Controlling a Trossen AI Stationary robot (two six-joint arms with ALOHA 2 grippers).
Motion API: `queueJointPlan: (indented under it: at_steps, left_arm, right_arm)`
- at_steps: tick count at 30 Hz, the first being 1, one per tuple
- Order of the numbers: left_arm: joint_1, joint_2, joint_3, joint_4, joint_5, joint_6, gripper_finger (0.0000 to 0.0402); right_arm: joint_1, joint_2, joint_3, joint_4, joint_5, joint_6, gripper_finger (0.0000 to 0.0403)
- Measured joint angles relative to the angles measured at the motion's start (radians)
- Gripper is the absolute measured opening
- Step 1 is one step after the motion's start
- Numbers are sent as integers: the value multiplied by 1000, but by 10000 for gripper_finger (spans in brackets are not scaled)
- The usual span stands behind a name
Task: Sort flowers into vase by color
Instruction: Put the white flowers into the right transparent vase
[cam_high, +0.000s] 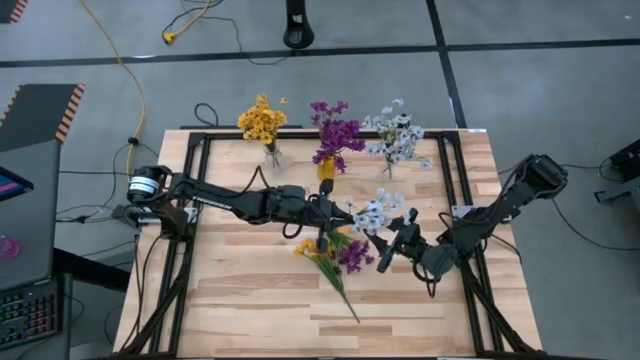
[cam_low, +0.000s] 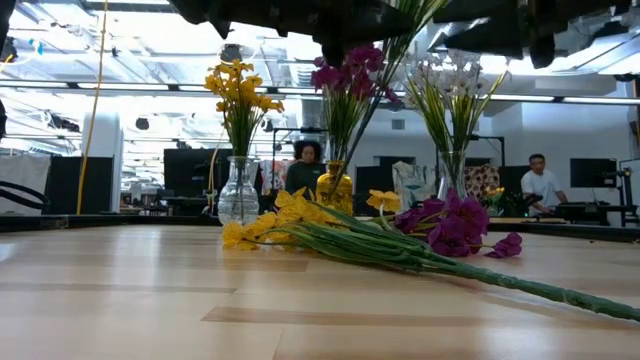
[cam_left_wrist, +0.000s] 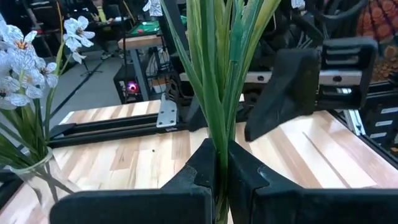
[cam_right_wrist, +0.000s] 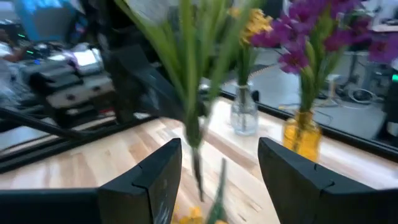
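My two dark gripper fingers (cam_right_wrist: 219, 180) stand wide apart with nothing between them. Just ahead of them hangs a blurred bunch of long green stems and leaves (cam_right_wrist: 189, 81), above the pale wooden tabletop (cam_right_wrist: 74, 165). Farther off stand a clear glass vase with yellow blossoms (cam_right_wrist: 244, 111) and an amber glass vase of purple flowers (cam_right_wrist: 301, 134).
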Motion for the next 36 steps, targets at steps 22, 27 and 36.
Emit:
queueJointPlan:
  at_steps: [22,27,36]
  left_arm:
    - [-3,0,0,7,0,5,2]
    - [-3,0,0,7,-3,10,2]
    - [-3,0,0,42,-117,10,2]
  right_arm:
    - [-108,0,0,218,-202,-264,240]
    - [-133,0,0,228,-203,-262,240]
    - [-178,-1,0,265,-256,-262,240]
